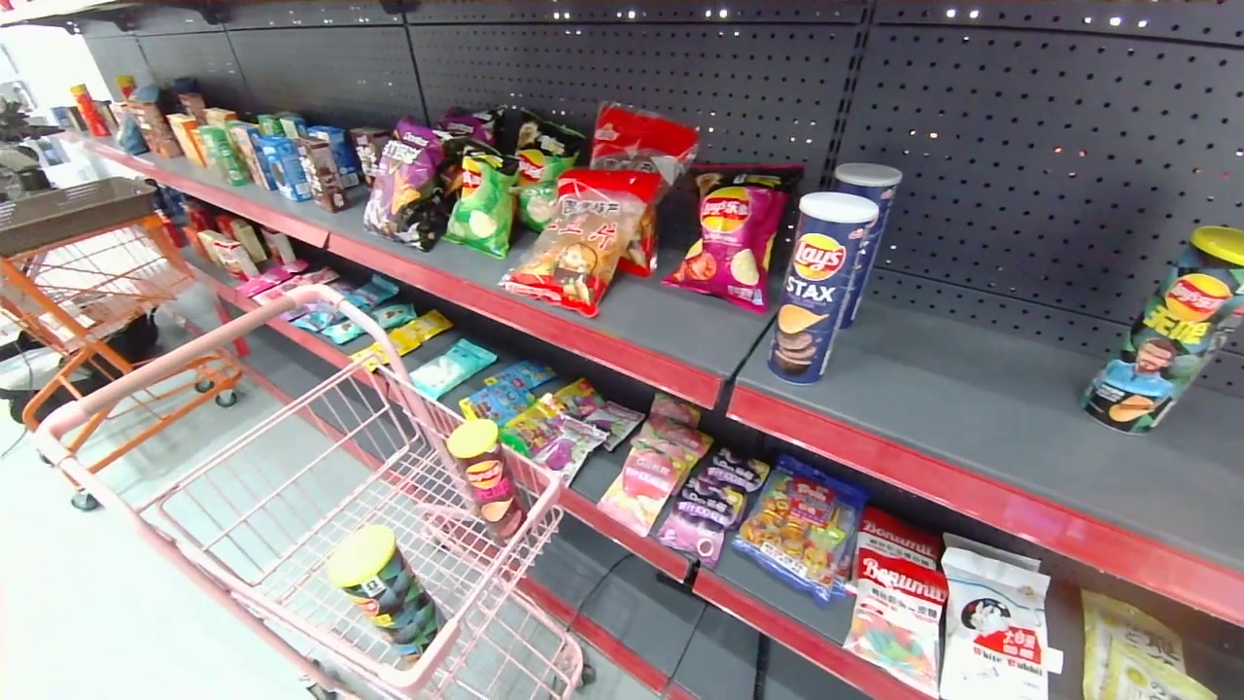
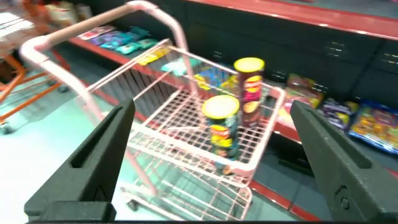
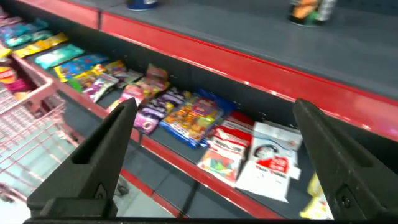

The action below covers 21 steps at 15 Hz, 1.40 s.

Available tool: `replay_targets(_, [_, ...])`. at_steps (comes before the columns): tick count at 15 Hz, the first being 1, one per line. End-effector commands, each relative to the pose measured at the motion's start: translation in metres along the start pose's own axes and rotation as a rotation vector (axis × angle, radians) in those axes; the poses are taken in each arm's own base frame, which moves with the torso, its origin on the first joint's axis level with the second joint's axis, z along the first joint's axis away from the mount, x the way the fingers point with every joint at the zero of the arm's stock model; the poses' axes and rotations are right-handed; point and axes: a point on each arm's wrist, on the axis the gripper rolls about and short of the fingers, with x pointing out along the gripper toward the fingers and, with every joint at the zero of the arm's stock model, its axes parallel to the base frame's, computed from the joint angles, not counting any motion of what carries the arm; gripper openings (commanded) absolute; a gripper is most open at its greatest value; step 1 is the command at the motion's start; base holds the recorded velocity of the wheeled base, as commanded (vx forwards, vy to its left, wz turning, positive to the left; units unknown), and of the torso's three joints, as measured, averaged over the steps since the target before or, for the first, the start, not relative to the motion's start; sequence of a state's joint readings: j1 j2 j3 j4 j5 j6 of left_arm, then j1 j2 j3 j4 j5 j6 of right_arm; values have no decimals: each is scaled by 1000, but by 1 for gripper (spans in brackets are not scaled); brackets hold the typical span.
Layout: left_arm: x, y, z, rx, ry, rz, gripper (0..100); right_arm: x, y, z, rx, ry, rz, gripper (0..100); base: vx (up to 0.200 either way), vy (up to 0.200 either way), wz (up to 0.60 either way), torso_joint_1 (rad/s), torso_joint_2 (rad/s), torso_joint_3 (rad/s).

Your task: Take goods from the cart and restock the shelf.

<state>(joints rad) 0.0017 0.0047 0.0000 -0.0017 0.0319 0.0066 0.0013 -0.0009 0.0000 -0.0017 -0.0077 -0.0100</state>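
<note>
Reaching into the cart (image 1: 175, 358) risks snagging its wire wall or toppling the two upright cans (image 2: 222, 124), in my judgement, since they stand near each other. Both cans lie ahead of my left gripper (image 2: 211, 109), well apart from it. Both it and my right gripper (image 3: 214, 106) are spread, holding nothing.

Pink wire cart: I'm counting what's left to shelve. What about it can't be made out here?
- Head view: the pink wire cart's wheels and underside, cut off by the bottom edge.
- Left wrist view: labels of both yellow-lidded cylindrical chip cans, nearer and farther, blurred.
</note>
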Motion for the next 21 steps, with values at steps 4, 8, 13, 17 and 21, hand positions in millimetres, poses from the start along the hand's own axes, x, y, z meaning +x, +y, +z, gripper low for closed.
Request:
replay_targets(4, [0, 0, 0, 0, 0, 0, 100, 0, 0, 0, -1, 1, 0, 100, 0, 0, -150, -26, 72, 40])
replay_targets(8, [0, 0, 0, 1, 0, -1, 100, 0, 0, 0, 1, 1, 0, 100, 0, 0, 0, -138, 351, 205])
replay_targets(13, [0, 0, 0, 3, 0, -3, 100, 0, 0, 0, 5, 1, 0, 100, 0, 0, 0, -157, 400, 248])
replay_targets(17, [0, 0, 0, 3, 3, -4, 100, 0, 0, 0, 5, 1, 0, 100, 0, 0, 0, -194, 531, 338])
replay_targets(21, [0, 0, 0, 3, 2, -3, 100, 0, 0, 0, 5, 1, 0, 100, 0, 0, 0, -176, 538, 359])
